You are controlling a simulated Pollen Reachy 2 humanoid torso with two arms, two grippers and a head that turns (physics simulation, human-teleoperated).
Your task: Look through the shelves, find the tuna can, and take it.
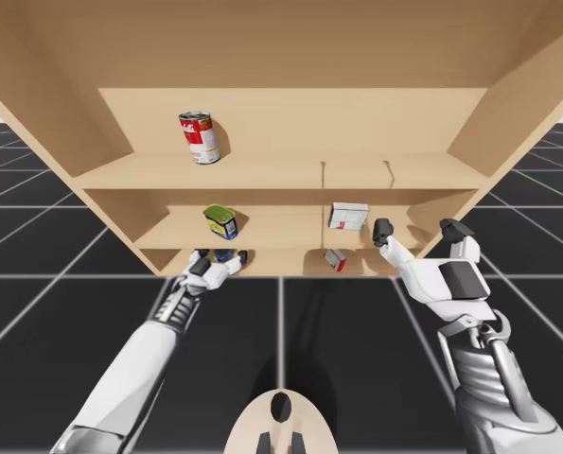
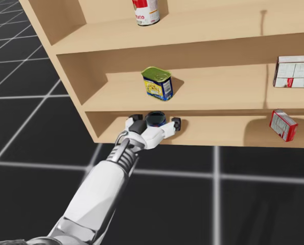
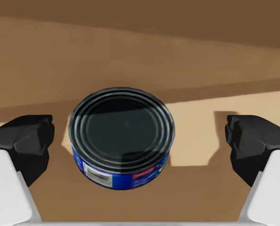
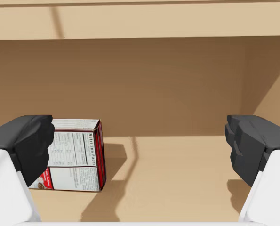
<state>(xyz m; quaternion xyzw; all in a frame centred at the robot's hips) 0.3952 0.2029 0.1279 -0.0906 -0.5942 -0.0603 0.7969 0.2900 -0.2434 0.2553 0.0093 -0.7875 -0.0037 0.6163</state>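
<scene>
wooden shelves (image 1: 262, 175) with red-white can (image 1: 199, 137), green-lidded tin (image 1: 220, 221), white box (image 1: 348, 216), flat blue can (image 3: 123, 136), red box (image 2: 283, 124)

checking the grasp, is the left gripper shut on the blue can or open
Open: the can sits inside the left gripper with bare shelf showing on both sides, neither finger touching it.

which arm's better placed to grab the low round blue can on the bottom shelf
Left. My left gripper is open with the low round blue can between its fingers. My right gripper, also open, faces a red and white box instead.
</scene>
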